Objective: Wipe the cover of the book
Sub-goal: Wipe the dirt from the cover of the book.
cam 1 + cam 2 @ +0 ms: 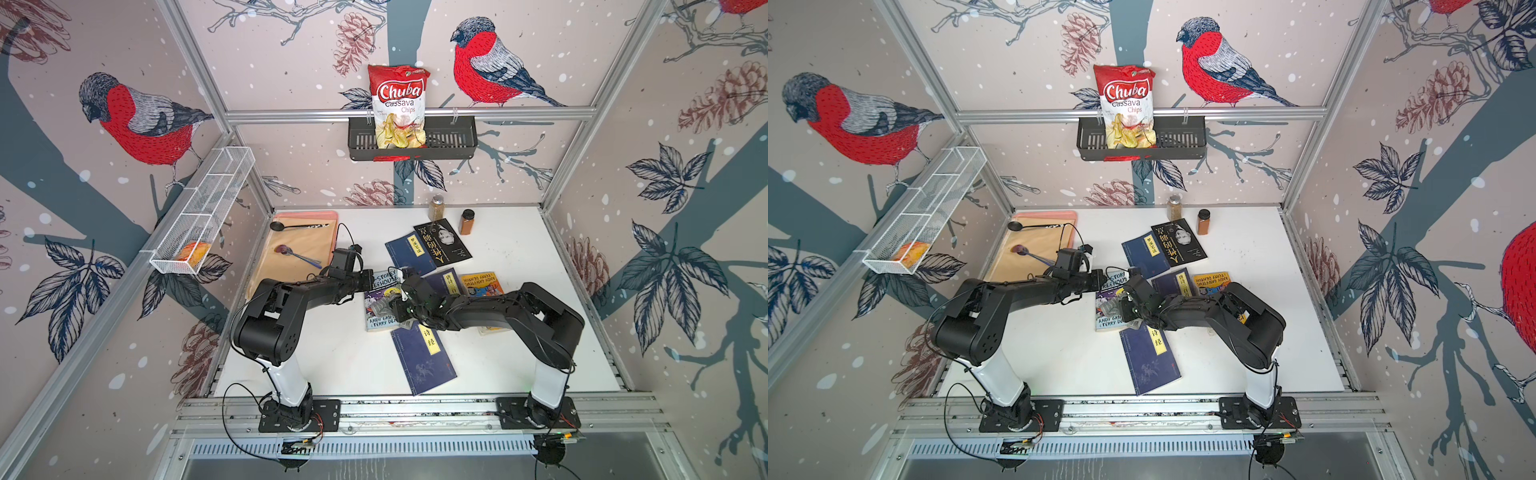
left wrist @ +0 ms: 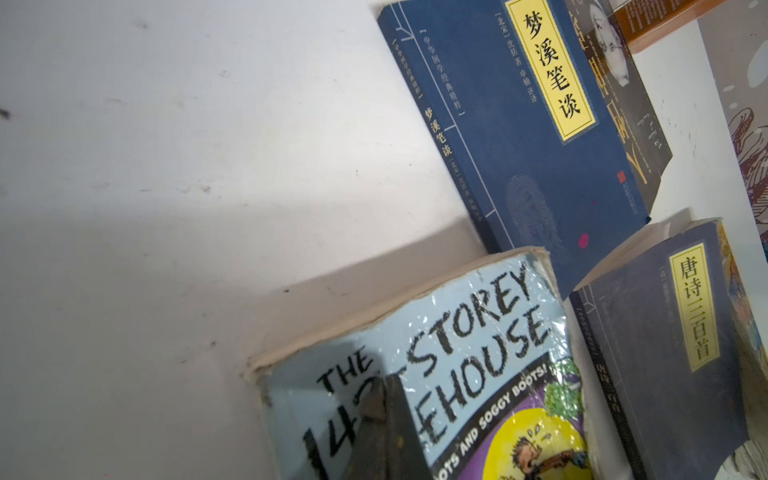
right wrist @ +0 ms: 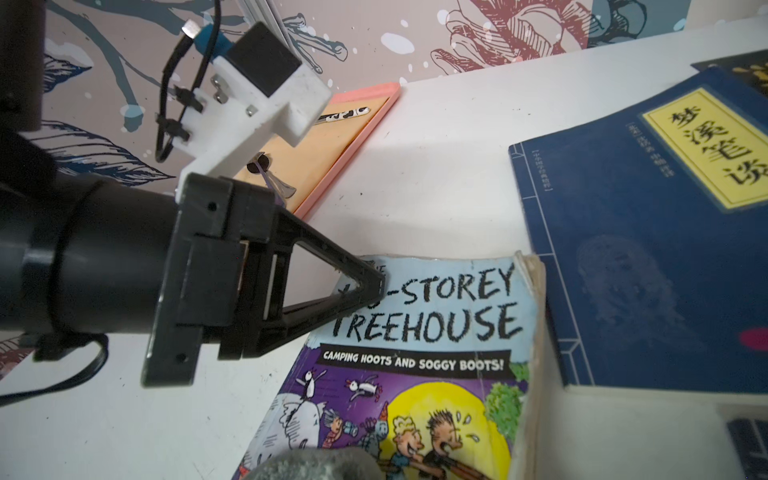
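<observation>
Grey cloth (image 3: 316, 465) is seemingly pinched in the closed right hand (image 1: 390, 309) on the treehouse book (image 3: 436, 332), laid centrally on the table (image 1: 332, 357). Its title end is pinned by the closed, empty left hand (image 3: 372, 286); the cover's long axis is aligned from cloth to that tip.

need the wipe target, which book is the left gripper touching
The light-blue Treehouse paperback: the shut left gripper rests on its title; it touches no other book.

Treehouse book (image 1: 376, 322) mid-table (a cloth (image 1: 380, 306), apparently, on its cover), tray (image 1: 307, 214) behind-left, jars (image 1: 436, 207) (image 1: 467, 221) behind.
</observation>
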You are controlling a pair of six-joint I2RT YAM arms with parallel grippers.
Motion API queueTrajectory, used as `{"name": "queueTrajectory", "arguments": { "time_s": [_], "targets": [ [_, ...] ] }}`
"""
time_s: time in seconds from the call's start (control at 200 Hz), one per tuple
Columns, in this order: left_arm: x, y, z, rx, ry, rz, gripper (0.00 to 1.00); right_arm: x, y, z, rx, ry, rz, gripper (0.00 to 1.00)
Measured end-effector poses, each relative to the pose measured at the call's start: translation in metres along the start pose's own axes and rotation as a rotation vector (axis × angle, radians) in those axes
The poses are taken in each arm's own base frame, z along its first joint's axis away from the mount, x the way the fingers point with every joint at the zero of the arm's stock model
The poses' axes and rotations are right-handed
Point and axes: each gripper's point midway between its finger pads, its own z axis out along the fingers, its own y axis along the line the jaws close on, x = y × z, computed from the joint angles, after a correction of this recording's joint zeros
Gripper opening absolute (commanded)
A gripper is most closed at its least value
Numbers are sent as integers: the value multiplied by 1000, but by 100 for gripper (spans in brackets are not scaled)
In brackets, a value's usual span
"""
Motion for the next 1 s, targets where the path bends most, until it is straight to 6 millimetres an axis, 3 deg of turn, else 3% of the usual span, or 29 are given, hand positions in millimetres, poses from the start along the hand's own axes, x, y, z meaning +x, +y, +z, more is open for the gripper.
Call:
{"name": "queueTrajectory", "arguments": {
  "time_s": [0.115,0.295,0.37,0.52,0.7,0.795,0.911,1.001],
  "targets": [
    [-1,0,1,1,-6,1,0,-21,-4,16,-45,-25,31,9],
    [-5,1,2,3,-21,5,0,-85,-39,47,-43,-118,99,8],
    [-6,0,2,8,-29,8,0,-95,-45,50,-39,-135,106,8],
    [-6,0,2,18,-32,5,0,-78,-40,37,-7,-124,83,9],
    [-4,1,2,23,-27,-1,0,-22,-14,3,13,-69,15,10],
    [-5,1,2,26,-26,-3,0,-2,-9,-8,17,-52,6,10],
    [-4,1,2,26,-25,-3,0,-1,-13,-5,13,-54,17,10],
    [-4,2,3,26,-25,-4,0,-18,-17,9,2,-69,34,9]
  ]
}}
